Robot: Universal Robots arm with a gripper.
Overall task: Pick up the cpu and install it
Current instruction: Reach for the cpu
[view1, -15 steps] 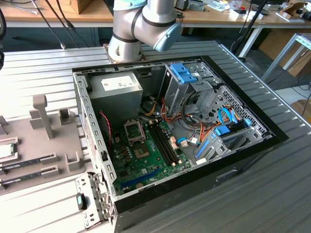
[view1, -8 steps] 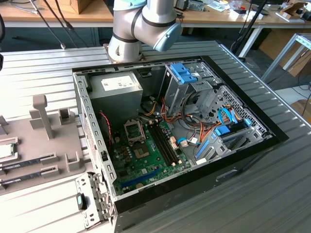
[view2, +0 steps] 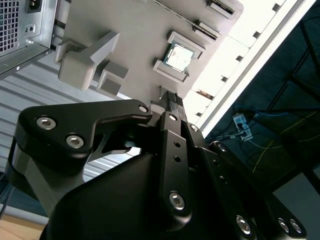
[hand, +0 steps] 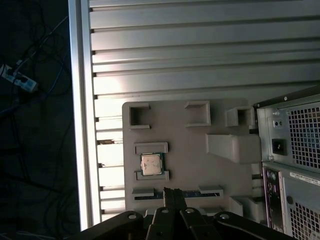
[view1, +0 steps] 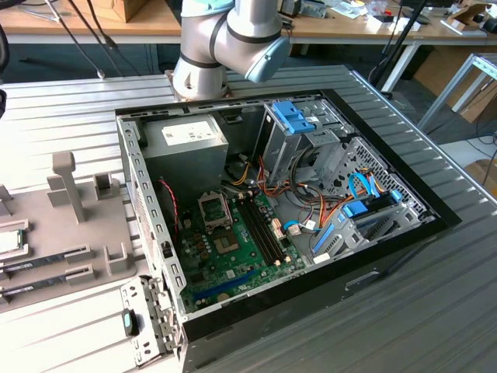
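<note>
The computer case is viewed obliquely from above in the exterior view. In both wrist views the grey tray, shared by all three, is faced past the gripper from well off.

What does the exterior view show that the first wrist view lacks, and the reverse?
Exterior view: the inside of the open computer case, with the motherboard and its socket frame, which looks empty, plus the arm's lowest joints.
First wrist view: the gripper, jaws shut and holding nothing, near the cpu, and the case's rear panel.
Both: the grey fixture plate on the slatted table, with the cpu seated in its holder; the exterior view cuts it at the frame edge.
</note>
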